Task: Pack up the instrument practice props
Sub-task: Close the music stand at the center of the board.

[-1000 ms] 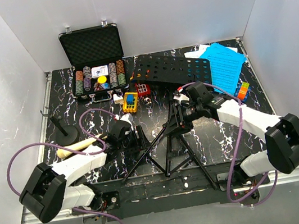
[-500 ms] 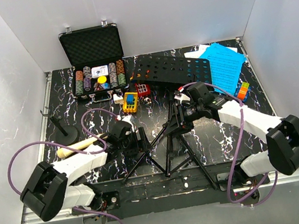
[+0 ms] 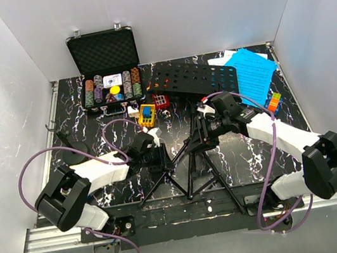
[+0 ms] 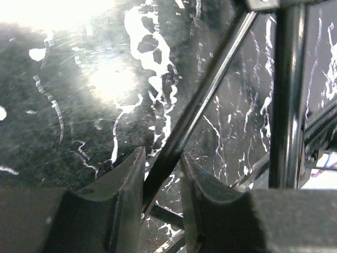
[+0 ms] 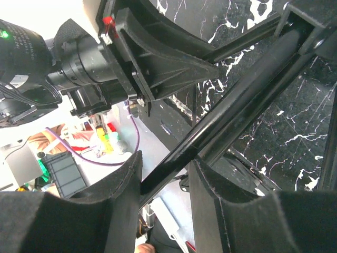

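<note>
The black music stand stands mid-table, its hole-punched desk point(image 3: 196, 80) at the back and its tripod legs point(image 3: 189, 174) spread toward the near edge. My left gripper point(image 3: 163, 159) is closed narrowly around one slanting tripod leg point(image 4: 200, 100), which runs between its fingers point(image 4: 126, 179). My right gripper point(image 3: 197, 138) is shut on the stand's pole point(image 5: 237, 105). Blue sheet-music pages point(image 3: 252, 68) lie at the back right. The small black mic stand point(image 3: 69, 148) is at the left, partly behind my left arm. The cream microphone is hidden.
An open black case of poker chips point(image 3: 106, 66) stands at the back left. Small coloured toy blocks point(image 3: 147, 114) lie in front of it, and a coloured cube point(image 3: 274, 103) sits at the right. White walls close in three sides.
My left arm has swung right and forward, and its gripper has come onto the tripod leg. The arm now covers the cream microphone. The right gripper has stayed on the pole.
</note>
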{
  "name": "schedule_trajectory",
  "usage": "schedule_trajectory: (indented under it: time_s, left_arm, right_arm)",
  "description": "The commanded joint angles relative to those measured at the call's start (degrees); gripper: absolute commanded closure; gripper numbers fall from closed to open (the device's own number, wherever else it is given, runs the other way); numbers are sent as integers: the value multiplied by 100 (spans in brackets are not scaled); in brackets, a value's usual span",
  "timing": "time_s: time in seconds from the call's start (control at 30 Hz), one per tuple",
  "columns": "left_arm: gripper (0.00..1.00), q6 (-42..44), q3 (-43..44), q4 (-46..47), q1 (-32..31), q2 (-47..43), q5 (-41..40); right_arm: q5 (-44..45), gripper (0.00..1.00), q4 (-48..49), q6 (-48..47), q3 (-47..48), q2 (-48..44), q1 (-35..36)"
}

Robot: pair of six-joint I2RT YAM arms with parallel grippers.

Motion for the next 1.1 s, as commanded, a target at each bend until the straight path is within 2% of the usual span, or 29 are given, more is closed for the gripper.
schedule_trajectory:
  time_s: [0.0, 0.07, 0.23, 0.33, 0.43, 0.5, 0.6, 0.83, 0.9, 1.03, 1.07]
  left_arm:
    - [84, 119, 63, 443, 23, 117, 408]
    - [98, 119, 28, 637, 23, 91, 496]
    - [100, 66, -96, 1217, 23, -409, 593]
    - [100, 66, 9, 1122, 23, -735, 409]
    - [100, 171, 220, 928, 23, -849, 355]
    - [100, 189, 317, 910, 14, -893, 373]
    - [100, 137, 396, 998, 23, -972, 364]
    - [100, -118, 546, 1288, 14, -1192, 399]
    - [100, -171, 625, 1306, 23, -1271, 408]
    - [100, -171, 739, 1262, 14, -1403, 391]
    - [100, -145, 748, 1227, 23, -1438, 373]
  right_arm:
    - [396, 99, -245, -734, 128, -121, 73]
    - [343, 99, -315, -743, 268, -174, 73]
    - [281, 99, -552, -848, 629, -358, 73]
    - [457, 84, -737, -927, 761, -481, 73]
    - [571, 61, -904, -1015, 849, -490, 73]
    - [563, 50, -974, -1007, 893, -499, 64]
    - [510, 43, -974, -928, 928, -551, 64]
    - [589, 43, -1185, -989, 1077, -578, 64]
    - [685, 39, -1317, -1059, 1174, -613, 64]
    - [931, 27, -1668, -1217, 1525, -701, 64]
    - [984, 17, -1738, -1270, 1613, -745, 64]
